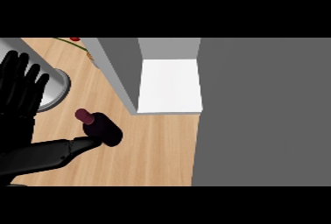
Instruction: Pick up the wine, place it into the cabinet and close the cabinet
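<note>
The wine [102,127] is over the table [155,148], just left of the cabinet's [169,85] front corner, with its neck pointing away from the cabinet. The left hand's thumb meets the wine's near side, and I cannot tell whether it grips. Farther left of the cabinet, the same hand's open fingers [26,72] point up.

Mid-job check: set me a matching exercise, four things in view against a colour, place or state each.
Things:
1 wine
2 cabinet shelf
3 left hand
4 counter

Descriptions:
a white, inside the open cabinet
b black, open, fingers up at the view's left edge
c light wood
d maroon cap, on the counter

Pairs: 1-d, 2-a, 3-b, 4-c.
</note>
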Tool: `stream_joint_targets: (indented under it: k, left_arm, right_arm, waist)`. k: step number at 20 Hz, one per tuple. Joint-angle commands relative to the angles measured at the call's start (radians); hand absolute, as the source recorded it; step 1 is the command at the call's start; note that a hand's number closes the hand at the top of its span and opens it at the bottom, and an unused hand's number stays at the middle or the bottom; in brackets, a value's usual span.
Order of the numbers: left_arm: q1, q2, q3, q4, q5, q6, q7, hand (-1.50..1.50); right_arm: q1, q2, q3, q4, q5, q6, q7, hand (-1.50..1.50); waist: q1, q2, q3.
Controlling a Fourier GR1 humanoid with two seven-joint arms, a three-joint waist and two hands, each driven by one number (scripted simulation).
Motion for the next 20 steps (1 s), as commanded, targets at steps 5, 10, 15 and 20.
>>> stream_joint_targets:
  k: [5,10,15,20]
  left_arm:
    - [0.098,-0.044,0.025,0.159,0.069,-0.052,-0.208,-1.50]
    - [0.179,-0.052,0.029,0.228,0.135,-0.133,-0.324,-1.50]
    - [0.177,-0.029,0.131,0.386,0.221,-0.208,-0.452,-1.50]
    - [0.215,-0.054,0.099,0.441,0.177,-0.214,-0.515,-1.50]
  right_arm:
    - [-0.003,-0.033,-0.050,-0.254,-0.051,-0.021,0.136,-1.50]
    - [-0.039,-0.036,-0.040,-0.246,-0.043,-0.034,0.166,-1.50]
    - [-0.008,-0.037,0.013,-0.249,0.008,-0.047,0.152,-1.50]
    - [-0.001,-0.046,-0.023,-0.213,-0.026,-0.026,0.091,-1.50]
  waist:
    - [-0.004,0.002,0.000]
    - [0.001,0.001,0.000]
    - [-0.006,0.000,-0.001]
    - [0.001,0.000,0.001]
